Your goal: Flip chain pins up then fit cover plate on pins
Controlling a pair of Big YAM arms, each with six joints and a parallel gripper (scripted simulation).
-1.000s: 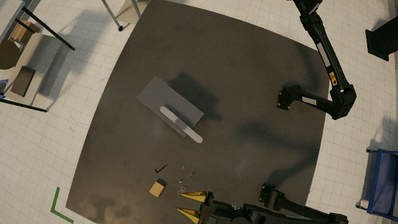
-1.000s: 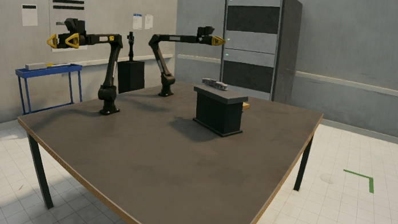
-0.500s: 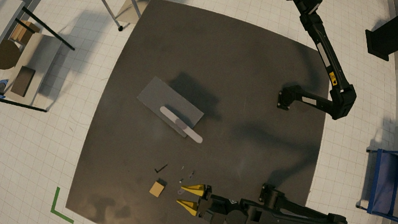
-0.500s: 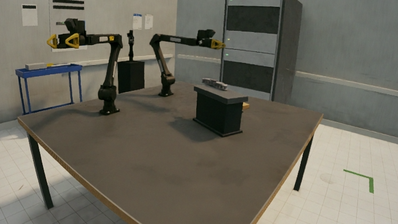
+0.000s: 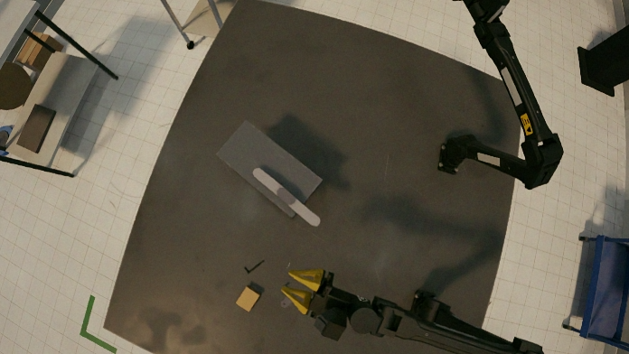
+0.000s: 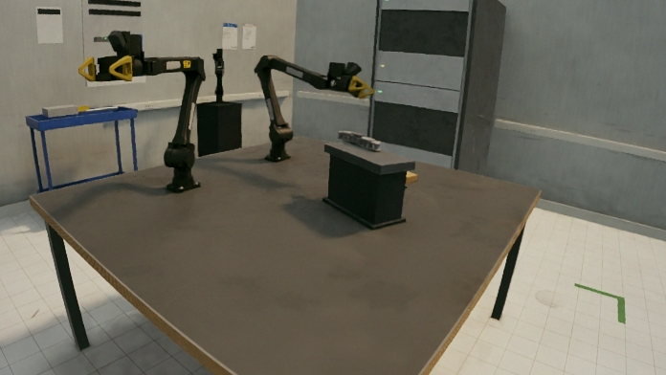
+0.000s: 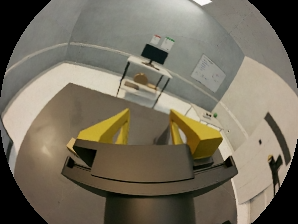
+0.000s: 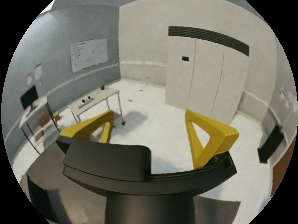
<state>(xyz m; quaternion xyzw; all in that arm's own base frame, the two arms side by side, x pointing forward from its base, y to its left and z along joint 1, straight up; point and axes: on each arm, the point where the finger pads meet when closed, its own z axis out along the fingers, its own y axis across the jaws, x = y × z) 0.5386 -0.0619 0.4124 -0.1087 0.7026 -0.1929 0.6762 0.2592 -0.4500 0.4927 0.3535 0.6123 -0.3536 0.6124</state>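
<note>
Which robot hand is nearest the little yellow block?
The left gripper, whose fingers show near the yellow block from above; the right gripper is much farther away.

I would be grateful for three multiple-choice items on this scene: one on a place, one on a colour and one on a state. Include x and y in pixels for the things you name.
1. Where is the chain (image 5: 286, 195) (image 6: 359, 141)?
A) On the blue cart
B) On the floor
C) On top of the block (image 5: 258, 144) (image 6: 366, 191)

2. What colour are the fingers of both pincers?
A) Yellow
B) Red
C) White

3. How does the left pincer (image 5: 286, 280) (image 6: 370, 92) (image 7: 149, 113) stand?
A) Shut on the chain
B) Open, holding nothing
C) Shut on the cover plate

Key:
1 C: the top and exterior views show it there.
2 A: both wrist views show yellow fingers, the right pincer (image 6: 102, 71) (image 8: 149, 113) included.
3 B: its wrist view shows a gap with nothing gripped.
</note>
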